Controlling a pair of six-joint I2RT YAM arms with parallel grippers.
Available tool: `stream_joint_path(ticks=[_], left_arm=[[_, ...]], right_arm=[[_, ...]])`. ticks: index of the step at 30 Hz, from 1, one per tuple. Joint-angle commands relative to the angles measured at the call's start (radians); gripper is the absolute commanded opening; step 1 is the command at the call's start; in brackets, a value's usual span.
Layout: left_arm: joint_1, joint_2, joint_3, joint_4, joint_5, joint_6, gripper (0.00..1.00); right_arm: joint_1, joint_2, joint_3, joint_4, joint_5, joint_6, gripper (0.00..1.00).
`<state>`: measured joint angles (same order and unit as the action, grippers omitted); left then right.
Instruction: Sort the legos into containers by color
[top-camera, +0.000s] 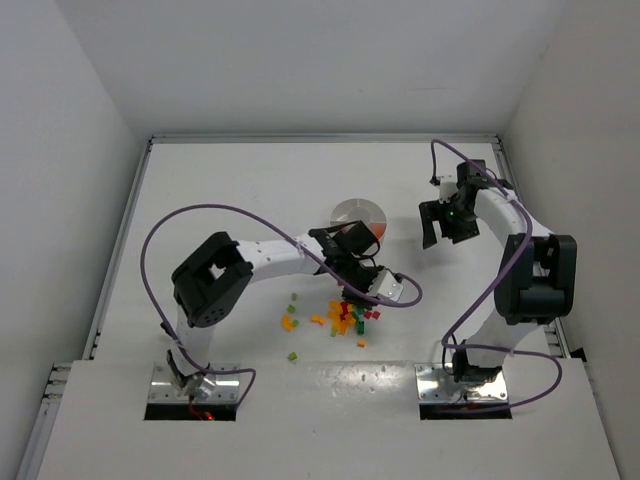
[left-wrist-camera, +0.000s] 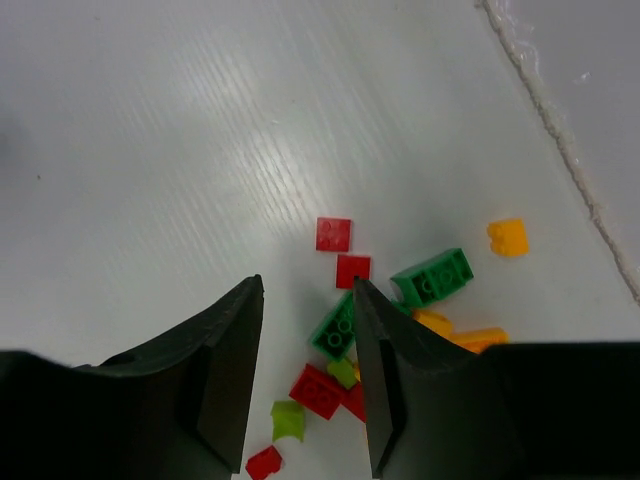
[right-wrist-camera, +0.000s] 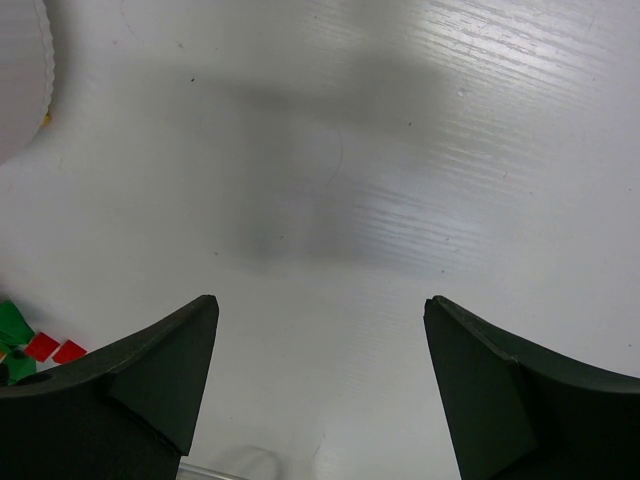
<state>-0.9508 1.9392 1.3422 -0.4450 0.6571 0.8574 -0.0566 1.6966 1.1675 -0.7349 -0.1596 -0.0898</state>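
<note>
Two arms, same build.
- Left arm (top-camera: 272, 257): white link shells, bulky black joint housings.
- Right arm (top-camera: 535, 275): same colours, with a small green light (top-camera: 452, 213) on the black wrist block.
- A thin purple cable (top-camera: 215, 207) runs loose from each base along the links.
- Bases are bolted to shiny metal plates (top-camera: 225, 385). There is a bit of red wiring at the left one.
- Left gripper (left-wrist-camera: 308, 300) and right gripper (right-wrist-camera: 320, 310): matte black wedge-shaped fingers with flat inner faces.
</note>
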Motion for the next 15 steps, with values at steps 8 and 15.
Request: stream_joint_path(ticks=[8,15], left_arm=[[-0.062,0.076,0.04,0.109,0.038,-0.023,0.47],[-0.071,0.107,0.051,0.118,0.038,-0.023,0.46]], right_arm=[[-0.003,-0.037,0.008,0.023,0.005,0.002,0.83],[-0.003,-0.046,0.008,0.023,0.005,0.002,0.83]])
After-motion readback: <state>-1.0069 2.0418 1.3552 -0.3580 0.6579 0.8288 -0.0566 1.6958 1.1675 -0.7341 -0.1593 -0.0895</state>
